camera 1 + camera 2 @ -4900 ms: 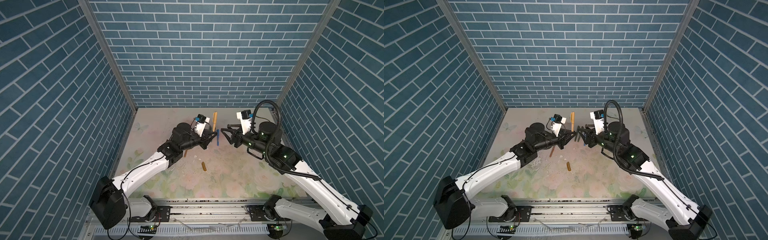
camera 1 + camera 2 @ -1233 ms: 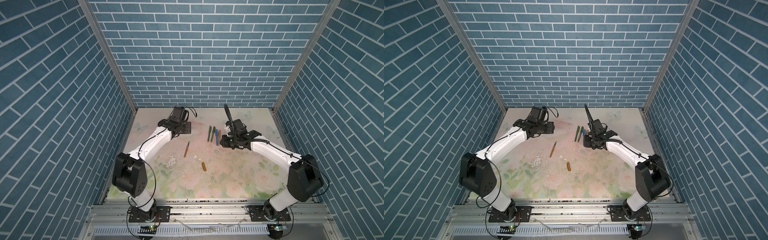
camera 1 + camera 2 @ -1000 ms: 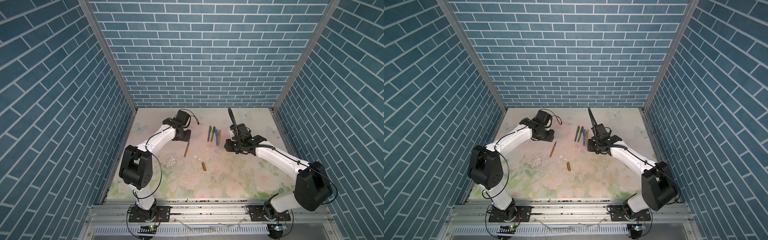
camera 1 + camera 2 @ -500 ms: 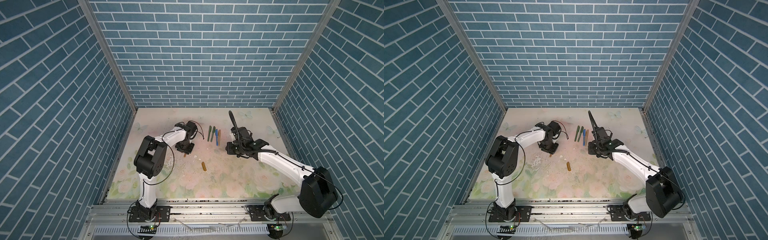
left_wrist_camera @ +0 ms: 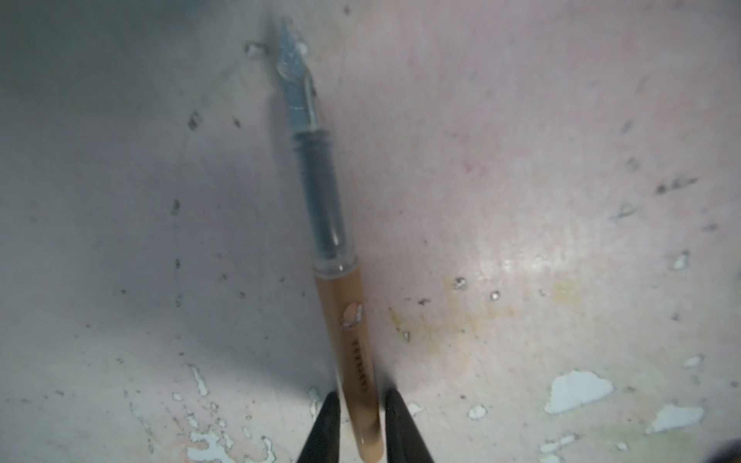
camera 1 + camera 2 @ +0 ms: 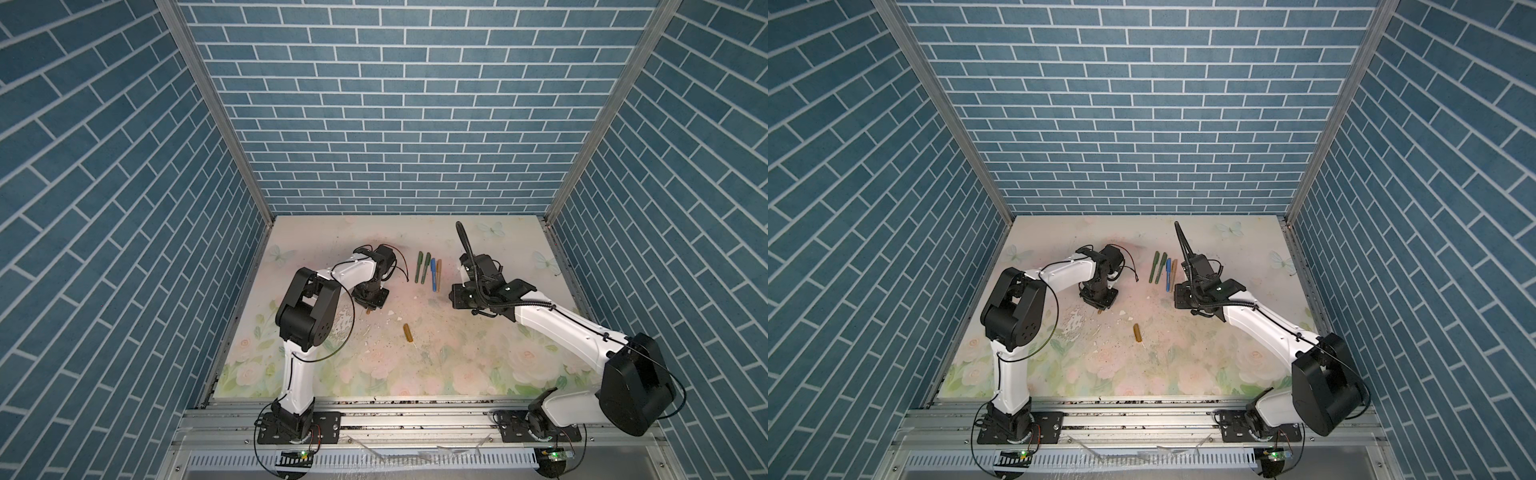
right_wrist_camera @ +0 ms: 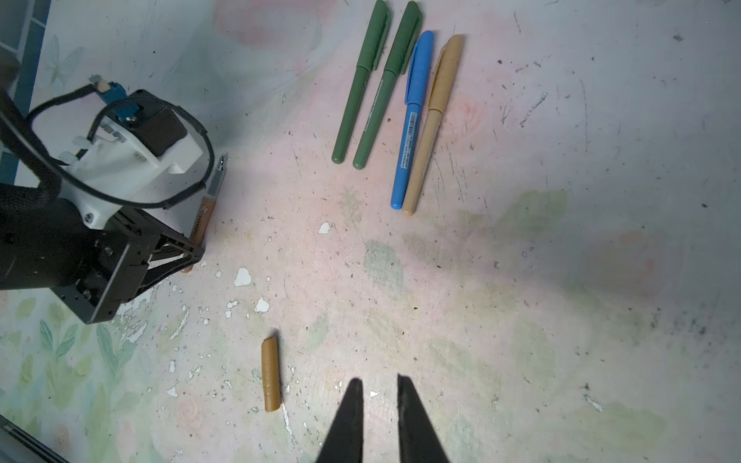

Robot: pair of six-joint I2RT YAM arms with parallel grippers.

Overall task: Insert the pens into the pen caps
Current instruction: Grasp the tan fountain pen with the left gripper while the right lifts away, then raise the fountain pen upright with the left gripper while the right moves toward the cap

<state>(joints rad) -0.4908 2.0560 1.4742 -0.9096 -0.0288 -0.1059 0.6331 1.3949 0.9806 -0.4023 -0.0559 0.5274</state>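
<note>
An uncapped golden-brown pen (image 5: pixel 341 312) with a dark nib lies on the floral mat. My left gripper (image 5: pixel 361 395) is closing around its rear end, a finger on each side. In both top views the gripper (image 6: pixel 370 304) (image 6: pixel 1100 306) points straight down and hides most of this pen. A loose amber pen cap (image 7: pixel 270 375) (image 6: pixel 407 333) lies on the mat beside my right gripper (image 7: pixel 379 380). That gripper hovers shut with only a narrow gap and nothing in it. Several capped pens lie in a row: two green (image 7: pixel 361 80), one blue (image 7: pixel 413 116), one tan (image 7: pixel 435 120).
White paint flakes (image 7: pixel 241 277) dot the mat between the left gripper and the cap. Blue brick walls close in the mat on three sides. A metal rail (image 6: pixel 374 419) runs along the front. The right arm (image 6: pixel 552 328) stretches in from the front right.
The left arm has swung from the back left down over the golden-brown pen, and its jaws are closing around it. The right gripper drifted slightly toward the front.
</note>
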